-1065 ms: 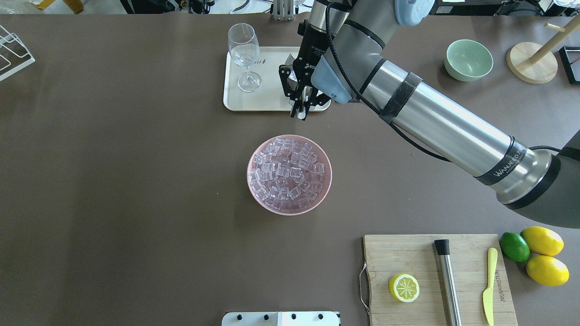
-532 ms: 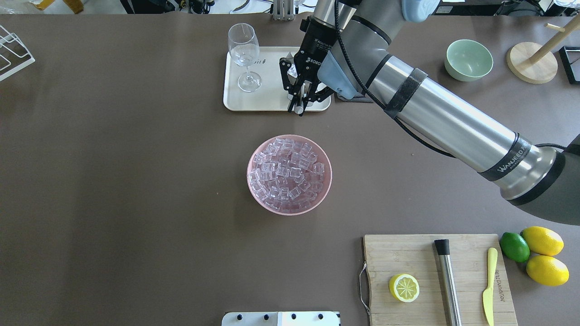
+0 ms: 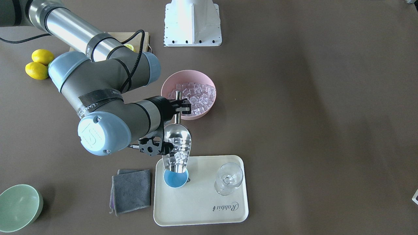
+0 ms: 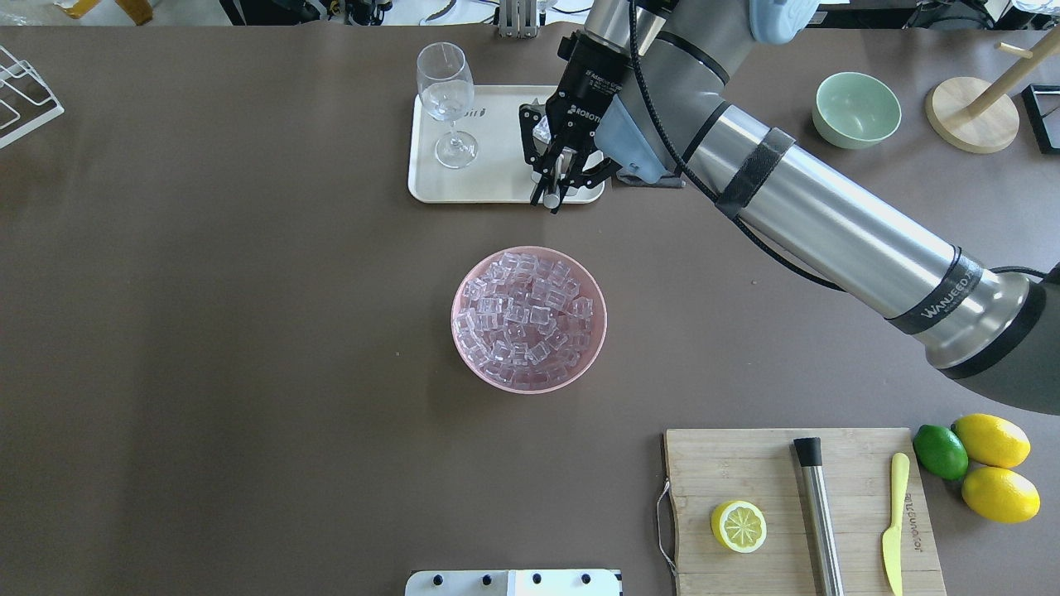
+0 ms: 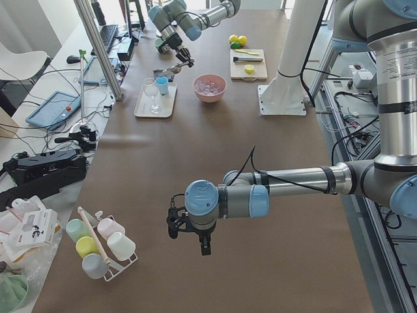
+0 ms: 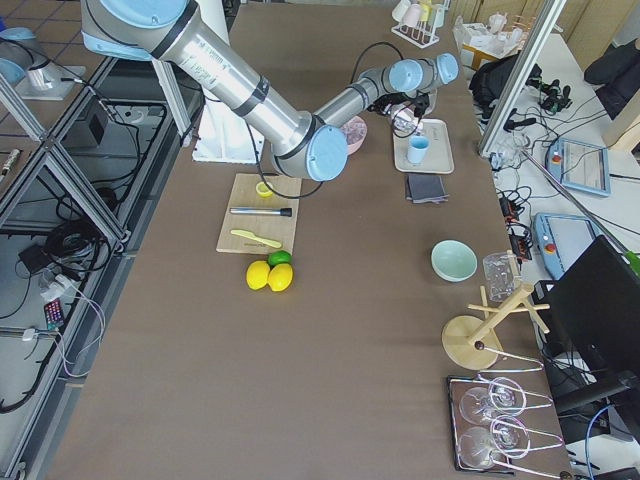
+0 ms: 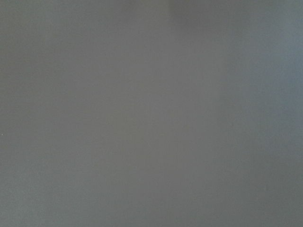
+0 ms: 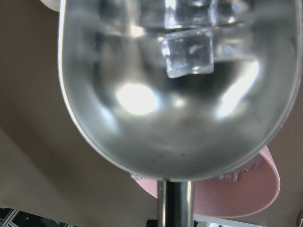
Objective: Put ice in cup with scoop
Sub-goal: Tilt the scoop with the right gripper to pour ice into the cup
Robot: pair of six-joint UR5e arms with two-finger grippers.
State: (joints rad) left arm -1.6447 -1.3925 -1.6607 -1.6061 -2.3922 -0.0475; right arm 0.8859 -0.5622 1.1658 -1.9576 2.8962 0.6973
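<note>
My right gripper (image 3: 179,106) is shut on the thin handle of the steel scoop (image 3: 178,143). The scoop is tilted mouth-down over the light blue cup (image 3: 175,179), which stands on the cream tray (image 3: 202,202). A few ice cubes (image 3: 178,156) lie near the scoop's mouth; the right wrist view shows several cubes (image 8: 188,56) inside the scoop's bowl (image 8: 180,123). In the overhead view my right gripper (image 4: 553,189) hides the cup. More ice (image 4: 526,319) fills the pink bowl (image 4: 457,331). My left gripper (image 5: 189,238) hangs over bare table, far away; it is open.
A stemmed glass (image 3: 228,178) stands on the tray beside the cup. A grey cloth (image 3: 130,189) lies by the tray, a green bowl (image 3: 19,207) beyond it. A cutting board (image 4: 778,472) with a steel cylinder, a knife and half a lemon sits at the near right.
My right wrist has turned a little, nearly in place, with the scoop still in the gripper. The pink bowl and glass have not moved.
</note>
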